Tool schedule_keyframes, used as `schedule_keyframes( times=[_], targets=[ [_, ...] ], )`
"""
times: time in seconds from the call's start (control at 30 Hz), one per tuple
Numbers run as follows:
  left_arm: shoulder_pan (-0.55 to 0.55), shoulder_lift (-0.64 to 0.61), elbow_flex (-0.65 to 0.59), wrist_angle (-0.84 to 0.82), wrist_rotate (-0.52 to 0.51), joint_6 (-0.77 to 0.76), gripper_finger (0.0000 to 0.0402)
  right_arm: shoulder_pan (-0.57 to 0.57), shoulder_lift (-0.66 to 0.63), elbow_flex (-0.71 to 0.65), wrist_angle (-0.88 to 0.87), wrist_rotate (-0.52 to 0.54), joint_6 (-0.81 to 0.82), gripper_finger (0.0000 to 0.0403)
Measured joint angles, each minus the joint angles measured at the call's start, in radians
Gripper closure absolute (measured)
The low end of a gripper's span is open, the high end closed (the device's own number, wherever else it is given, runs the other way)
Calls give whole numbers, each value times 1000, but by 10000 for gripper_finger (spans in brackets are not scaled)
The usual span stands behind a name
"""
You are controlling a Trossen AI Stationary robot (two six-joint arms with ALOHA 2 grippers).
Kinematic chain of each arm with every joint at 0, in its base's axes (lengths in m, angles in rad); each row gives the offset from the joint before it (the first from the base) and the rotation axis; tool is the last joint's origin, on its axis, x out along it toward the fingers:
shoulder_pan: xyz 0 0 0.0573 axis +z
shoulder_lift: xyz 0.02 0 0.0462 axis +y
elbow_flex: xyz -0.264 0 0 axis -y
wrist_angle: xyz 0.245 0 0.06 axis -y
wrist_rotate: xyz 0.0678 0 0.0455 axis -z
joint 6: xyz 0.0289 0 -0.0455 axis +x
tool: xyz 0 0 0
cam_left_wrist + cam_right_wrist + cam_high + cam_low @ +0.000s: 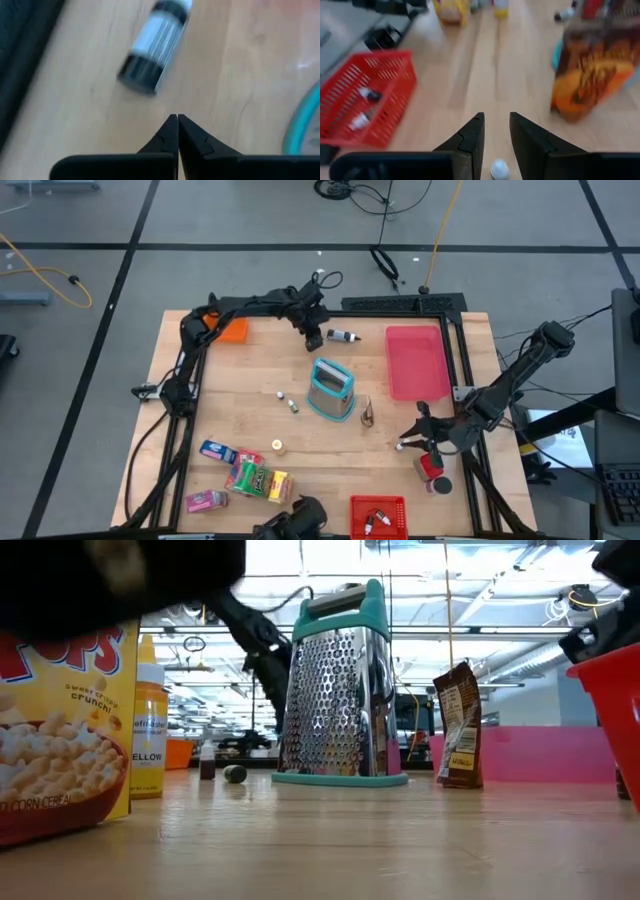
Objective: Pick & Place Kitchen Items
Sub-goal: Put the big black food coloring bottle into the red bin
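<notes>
Two arms at work: we see the left gripper (177,119) pinched together on nothing, a small bottle (154,46) lying just beyond on the surface (300,435); right gripper's (496,131) fingers part slightly over a tiny white bottle (499,169).

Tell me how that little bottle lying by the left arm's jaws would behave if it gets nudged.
The small bottle lies on its side on the bare wooden table, so it would probably roll rather than slide. Its round, smooth-looking body may slip from a loose pinch. The left gripper sits shut just short of it, holding nothing.
</notes>
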Motion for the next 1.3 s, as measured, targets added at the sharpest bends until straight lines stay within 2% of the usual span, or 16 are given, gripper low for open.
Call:
schedule_keyframes(
  times=[0.13, 0.33, 0.63, 0.83, 1.0, 1.3],
  targets=[
    [-22, -76, 0, 2, -47, -21, 399, -63, -13, 6, 61, 23, -63, 316],
    [-58, -220, 0, -36, -126, -53, 383, -276, -11, 112, -56, 11, -165, 316],
    [-161, -395, 0, -158, -142, -118, 395, -689, 8, 161, -79, -242, -287, 316],
    [-259, -466, 0, -225, -151, -134, 394, -894, 87, 171, -44, -396, -338, 316],
    [-336, -500, -1, -283, -262, -154, 381, -996, 219, 262, -39, -477, -393, 316],
    [-412, -590, -5, -374, -442, -202, 397, -1107, 417, 425, -67, -481, -490, 316]
  ],
)
